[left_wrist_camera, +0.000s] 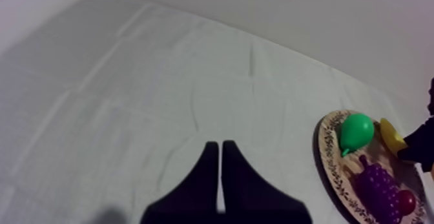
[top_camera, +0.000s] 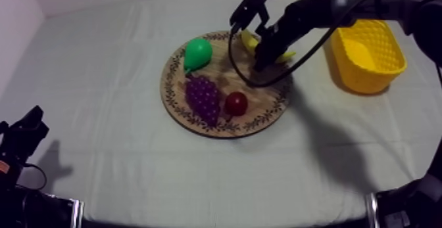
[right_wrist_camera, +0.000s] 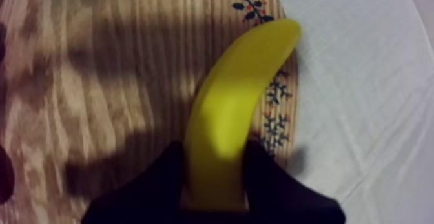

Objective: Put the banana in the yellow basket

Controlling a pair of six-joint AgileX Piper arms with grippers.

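The yellow banana point(top_camera: 248, 41) point(right_wrist_camera: 239, 91) lies at the far right of the round wooden board point(top_camera: 177, 92) point(right_wrist_camera: 97, 78). My right gripper point(top_camera: 265, 58) point(right_wrist_camera: 216, 150) has come down on it from the upper right, one black finger pressed against each side of the banana near its middle. The yellow basket point(top_camera: 368, 53) stands on the cloth just right of the board. My left gripper point(top_camera: 29, 127) point(left_wrist_camera: 221, 148) rests low at the table's left, its fingers together as a narrow wedge over bare cloth.
On the board also sit a green pear point(top_camera: 196, 52) point(left_wrist_camera: 356, 131), a purple bunch of grapes point(top_camera: 204, 98) point(left_wrist_camera: 378, 184) and a small red fruit point(top_camera: 236, 103) point(left_wrist_camera: 405, 202). Open cloth stretches left of and in front of the board.
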